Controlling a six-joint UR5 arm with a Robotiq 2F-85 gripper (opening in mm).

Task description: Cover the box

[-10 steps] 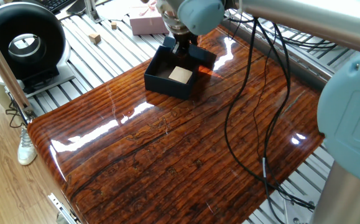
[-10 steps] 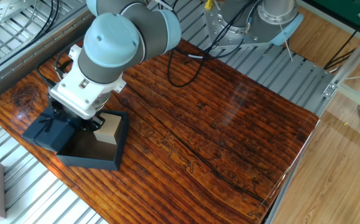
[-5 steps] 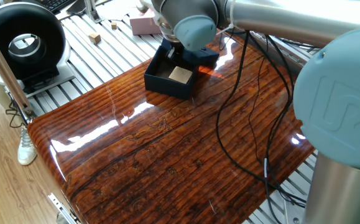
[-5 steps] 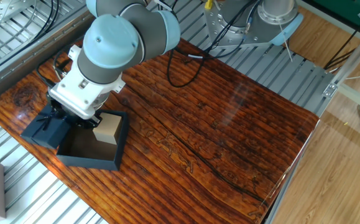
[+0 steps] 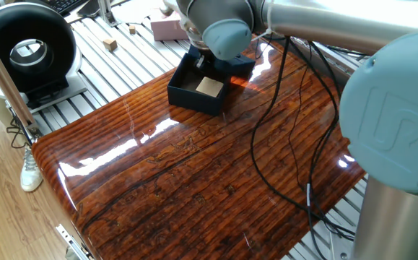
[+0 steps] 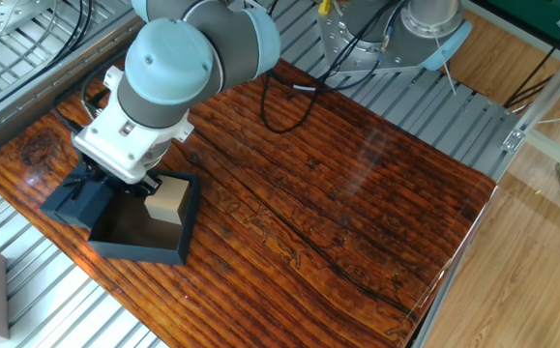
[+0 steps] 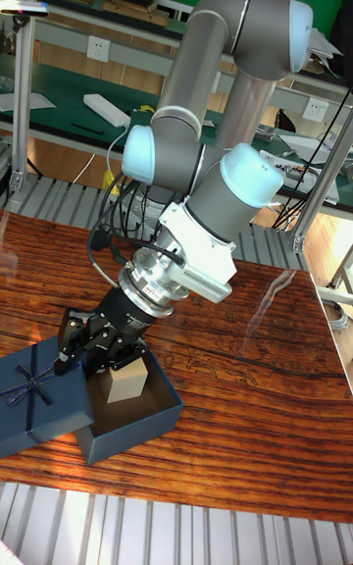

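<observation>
The navy box (image 5: 194, 94) stands open on the wooden table with a tan block (image 5: 209, 87) inside; it also shows in the other fixed view (image 6: 142, 240) and the tall view (image 7: 137, 420). Its navy lid (image 7: 39, 398), with a bow on top, leans tilted against the box's side (image 6: 72, 200). My gripper (image 7: 96, 349) is down at the lid's edge where lid and box meet. The dark fingers blend into the navy lid, so I cannot tell whether they are clamped on it.
A pale pink gift box (image 5: 167, 29) and small wooden blocks (image 5: 110, 44) lie on the metal slats beyond the table. A black round device (image 5: 27, 50) stands at the far left. Black cables (image 5: 288, 144) trail across the table's right side.
The gripper was already down at the lid about a second ago and has held still since. The lid has shifted slightly and sits a little lower.
</observation>
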